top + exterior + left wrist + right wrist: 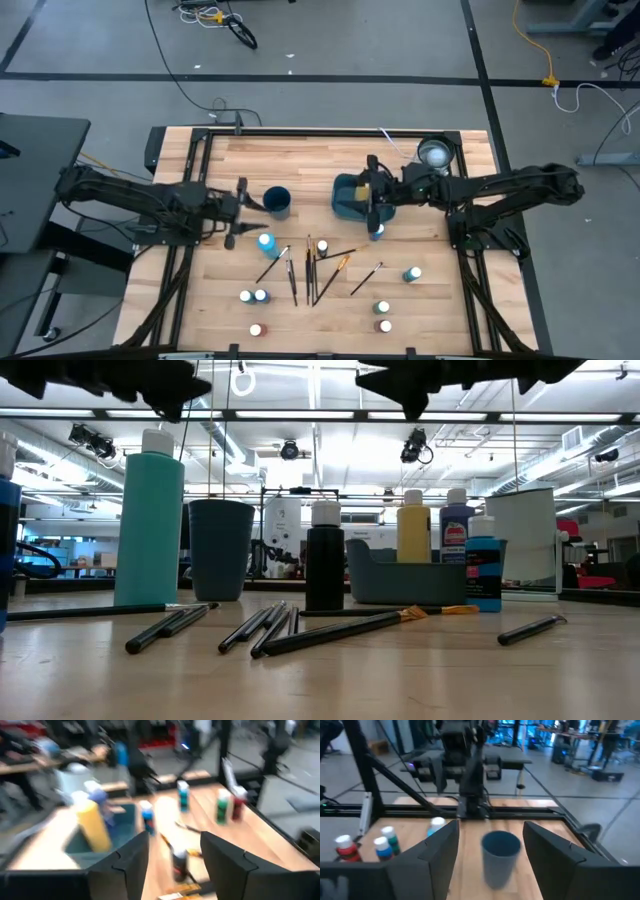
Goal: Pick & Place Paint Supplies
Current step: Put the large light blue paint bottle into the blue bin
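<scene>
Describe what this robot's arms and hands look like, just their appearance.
Both arms are dark, nearly black, built of slim jointed segments with cabling along them, one reaching in from each side of the wooden table. The left hand and right hand each end in two flat, angular, matte black fingers with slanted tips. No markings or labels show on them.

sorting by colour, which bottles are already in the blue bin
The yellow bottle and the dark blue bottle stand inside the bin; all others stand on the table.
</scene>
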`<action>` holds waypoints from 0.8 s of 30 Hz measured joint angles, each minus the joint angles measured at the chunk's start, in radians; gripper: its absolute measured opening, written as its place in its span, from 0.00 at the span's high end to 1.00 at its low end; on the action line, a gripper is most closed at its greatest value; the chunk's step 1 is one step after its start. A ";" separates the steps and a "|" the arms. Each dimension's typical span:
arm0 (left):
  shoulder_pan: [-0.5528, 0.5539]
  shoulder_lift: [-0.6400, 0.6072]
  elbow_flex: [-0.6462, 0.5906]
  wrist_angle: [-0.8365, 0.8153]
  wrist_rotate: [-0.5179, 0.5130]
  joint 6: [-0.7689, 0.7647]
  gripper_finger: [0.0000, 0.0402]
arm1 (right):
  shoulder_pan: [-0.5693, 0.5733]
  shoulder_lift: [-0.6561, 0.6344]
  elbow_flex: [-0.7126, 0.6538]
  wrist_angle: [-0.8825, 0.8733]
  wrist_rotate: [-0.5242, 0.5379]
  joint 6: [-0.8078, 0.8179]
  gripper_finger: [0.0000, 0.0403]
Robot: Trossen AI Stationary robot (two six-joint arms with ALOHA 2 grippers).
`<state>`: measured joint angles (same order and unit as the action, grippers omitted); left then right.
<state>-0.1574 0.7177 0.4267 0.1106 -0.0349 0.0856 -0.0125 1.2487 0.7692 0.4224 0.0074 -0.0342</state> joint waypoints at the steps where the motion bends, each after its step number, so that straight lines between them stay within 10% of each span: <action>1: 0.000 0.028 0.000 0.006 0.030 0.000 0.51 | 0.007 0.008 0.000 0.005 0.000 -0.003 0.45; 24: 0.000 0.211 0.000 -0.080 0.188 0.076 0.43 | 0.035 0.087 0.000 0.004 0.003 -0.003 0.47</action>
<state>-0.1574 0.9291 0.4271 0.0305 0.1531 0.1612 0.0229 1.3361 0.7692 0.4267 0.0101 -0.0376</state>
